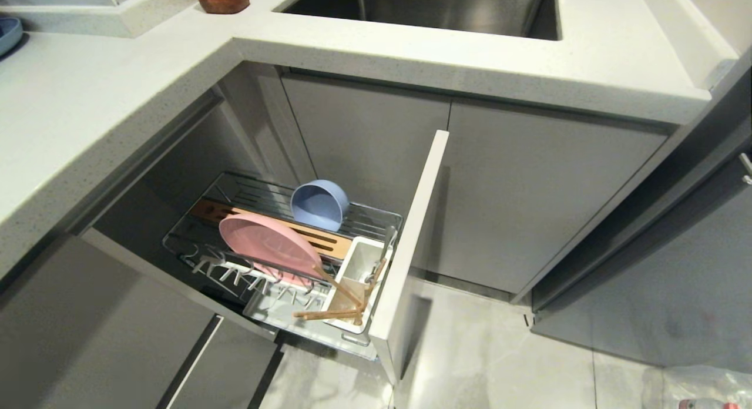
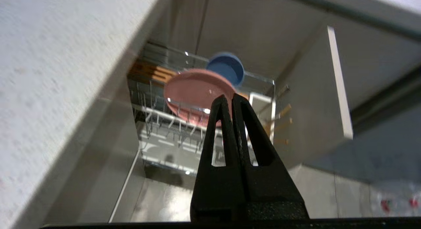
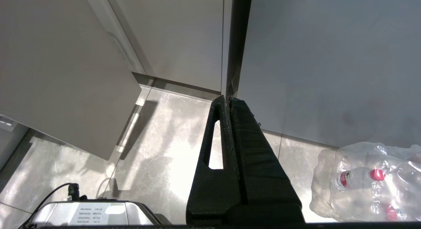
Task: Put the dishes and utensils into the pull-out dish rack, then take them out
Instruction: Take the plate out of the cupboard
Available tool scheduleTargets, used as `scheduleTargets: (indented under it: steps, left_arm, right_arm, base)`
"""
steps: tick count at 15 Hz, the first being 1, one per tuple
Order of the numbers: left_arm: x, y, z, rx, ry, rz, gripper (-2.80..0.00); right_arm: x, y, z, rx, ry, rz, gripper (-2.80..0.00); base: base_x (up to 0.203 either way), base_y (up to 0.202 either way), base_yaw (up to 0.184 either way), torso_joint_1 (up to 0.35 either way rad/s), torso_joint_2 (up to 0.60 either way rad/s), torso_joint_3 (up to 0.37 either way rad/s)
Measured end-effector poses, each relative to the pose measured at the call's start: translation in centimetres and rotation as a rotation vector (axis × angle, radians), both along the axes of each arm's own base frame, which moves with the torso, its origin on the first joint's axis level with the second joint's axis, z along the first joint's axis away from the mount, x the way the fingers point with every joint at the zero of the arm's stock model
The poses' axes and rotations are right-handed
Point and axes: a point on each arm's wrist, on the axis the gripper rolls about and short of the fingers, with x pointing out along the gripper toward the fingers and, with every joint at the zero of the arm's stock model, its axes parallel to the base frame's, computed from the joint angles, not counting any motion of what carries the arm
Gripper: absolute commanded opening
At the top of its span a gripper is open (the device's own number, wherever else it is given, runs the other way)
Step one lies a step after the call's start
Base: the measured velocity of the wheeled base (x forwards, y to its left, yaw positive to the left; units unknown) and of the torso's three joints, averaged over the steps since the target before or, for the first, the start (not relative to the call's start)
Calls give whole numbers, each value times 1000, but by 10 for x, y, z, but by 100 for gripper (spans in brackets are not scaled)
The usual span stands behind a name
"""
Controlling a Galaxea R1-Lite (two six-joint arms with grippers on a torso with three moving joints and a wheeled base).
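Pull-out dish rack (image 1: 376,221) stood drawn out from under the white countertop (image 1: 88,115), its pale grey front panel (image 1: 411,244) edge-on toward the head camera. Head view: pink plate (image 1: 267,244) leaned on edge in the wire tines near the front of the rack. Pale blue bowl (image 1: 320,204) lay tipped on its side behind it, mouth facing the front, on the wire grid. Copper-brown slotted strip (image 1: 317,240) ran between plate and bowl. White utensil caddy (image 1: 358,274) sat just inside the front panel; two chopsticks (image 1: 341,288) stuck out of it at a slant, and the grey spoon (image 1: 385,247) stood in it against the panel side. Steel sink (image 1: 435,9) was set in the countertop above. Neither of my arms showed here.

Left wrist view: my left gripper (image 2: 228,99) hung in the air in front of the open rack, fingers pressed together, clenched on nothing. Beyond the tips I saw the plate (image 2: 194,90), the bowl (image 2: 227,66) and the chopstick ends (image 2: 283,115), all apart from the gripper. Picture was blurred.

Right wrist view: my right gripper (image 3: 227,99) pointed level ahead above the tiled floor (image 3: 164,150) beside closed cabinet doors, fingers together, empty. A plastic-wrapped pack of bottles (image 3: 365,179) lay on the floor nearby.
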Motion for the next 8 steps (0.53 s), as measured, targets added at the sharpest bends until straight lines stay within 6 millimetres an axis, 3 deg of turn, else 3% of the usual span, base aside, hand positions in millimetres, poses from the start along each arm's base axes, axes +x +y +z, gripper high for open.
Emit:
scheduleTargets:
  steps: [4,8]
  left_arm:
    - [-3,-2,-55,137,19,2,-280]
    - [13,-2,-103,218,42,71,-280]
  right_arm:
    - [0,0,0,0,0,0,-280]
    - [0,0,0,0,0,0,-280]
  base:
    - [0,0,0,0,0,0]
    - [0,0,0,0,0,0]
